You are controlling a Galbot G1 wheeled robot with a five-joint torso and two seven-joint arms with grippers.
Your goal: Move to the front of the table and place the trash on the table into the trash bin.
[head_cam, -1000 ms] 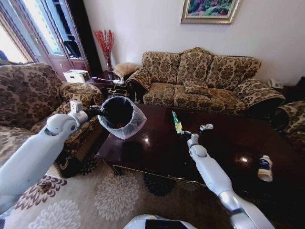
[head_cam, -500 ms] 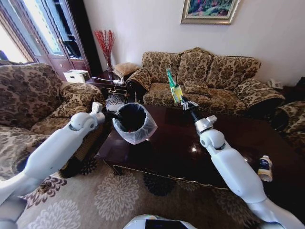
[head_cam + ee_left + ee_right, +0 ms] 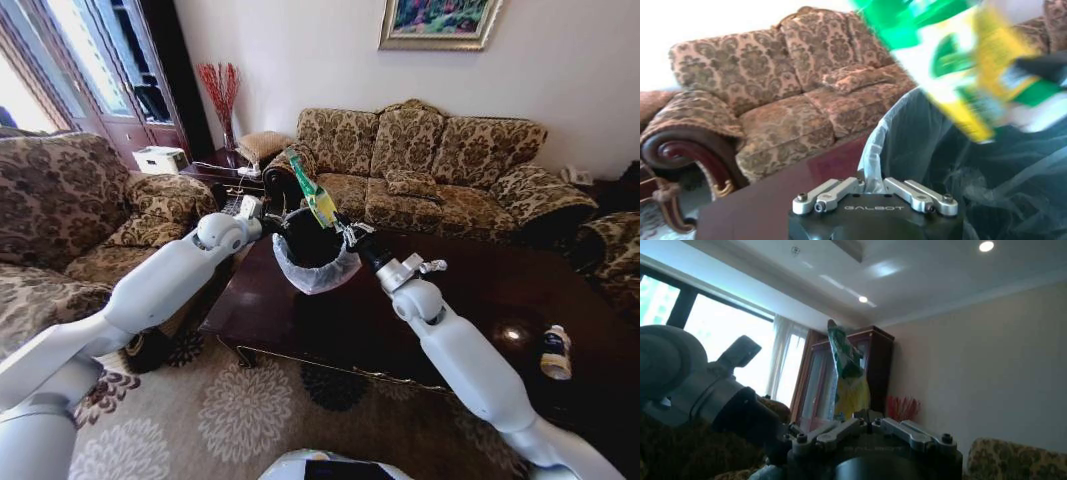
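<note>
L gripper [image 3: 870, 192]: clamped on rim/liner of trash bin [image 3: 316, 262], holding bin up above table's left part.
R gripper [image 3: 341, 230]: closed on green wrapper [image 3: 311, 197]; wrapper tilted, sticks up over bin mouth, lower end just above rim.
Table [image 3: 330, 320]: dark glossy top, in front of sofa [image 3: 420, 170].
Silvery bottle [image 3: 434, 266]: lying on table, just beside R arm.
Beige-white bottle [image 3: 555, 352]: on table, far R edge, well apart from bin.
</note>
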